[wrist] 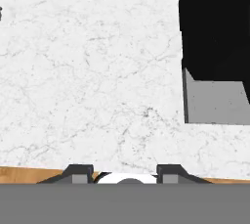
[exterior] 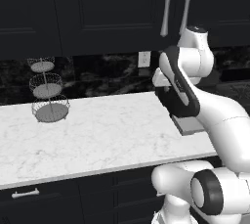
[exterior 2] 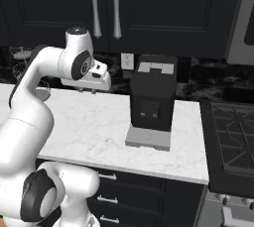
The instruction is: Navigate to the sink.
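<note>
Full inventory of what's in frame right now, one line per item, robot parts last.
Counter: 1, white marble, across the middle of both base views.
Tiered wire basket: 1, grey, three levels, back left of the counter.
Coffee machine: 1, black on a grey base plate, right part of the counter.
Stovetop: 1, black with grates, right of the counter.
Wall outlet: 1, white, on the dark backsplash.
Upper cabinets: dark, two long silver handles.
Lower drawers: dark, silver pulls, under the counter.
Arm: 1, white with dark joints, raised over the counter.
Pincer: 1, dark tips apart, nothing between them, above the counter.
</note>
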Controlling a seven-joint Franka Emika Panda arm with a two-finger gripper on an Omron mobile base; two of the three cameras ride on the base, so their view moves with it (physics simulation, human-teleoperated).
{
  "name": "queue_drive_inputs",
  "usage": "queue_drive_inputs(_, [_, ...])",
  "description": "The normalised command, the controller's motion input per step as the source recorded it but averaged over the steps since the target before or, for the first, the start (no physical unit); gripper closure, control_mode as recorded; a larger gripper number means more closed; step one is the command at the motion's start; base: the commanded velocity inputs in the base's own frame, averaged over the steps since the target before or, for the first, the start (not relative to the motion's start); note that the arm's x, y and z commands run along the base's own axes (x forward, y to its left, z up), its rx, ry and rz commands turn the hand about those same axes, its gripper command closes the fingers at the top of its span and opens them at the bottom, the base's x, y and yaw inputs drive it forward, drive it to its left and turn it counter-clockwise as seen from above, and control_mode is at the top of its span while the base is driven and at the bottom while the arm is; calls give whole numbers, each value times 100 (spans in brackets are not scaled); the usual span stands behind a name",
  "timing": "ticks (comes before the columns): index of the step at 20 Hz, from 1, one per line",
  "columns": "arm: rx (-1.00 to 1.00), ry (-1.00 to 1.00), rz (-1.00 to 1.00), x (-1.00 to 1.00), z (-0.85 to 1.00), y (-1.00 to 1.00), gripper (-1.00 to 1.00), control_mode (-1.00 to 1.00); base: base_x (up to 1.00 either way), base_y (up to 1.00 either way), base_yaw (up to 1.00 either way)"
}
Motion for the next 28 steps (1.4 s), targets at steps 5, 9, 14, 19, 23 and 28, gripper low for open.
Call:
queue_drive_inputs(5, [0,-1,3,-63,0,-5,-100,-100,0,0,0])
queue_drive_inputs(9, [0,-3,11,-99,0,0,-100,-100,0,0,0])
queue_drive_inputs(14, [0,-9,4,-83,0,0,-100,-100,0,0,0])
queue_drive_inputs(19, [0,-4,0,-47,0,0,-100,-100,0,0,0])
queue_drive_inputs(23, [0,0,0,-17,0,0,-100,100,-26,0,0])
queue_drive_inputs(28, [0,0,0,0,0,0,-100,100,-92,32,-21])
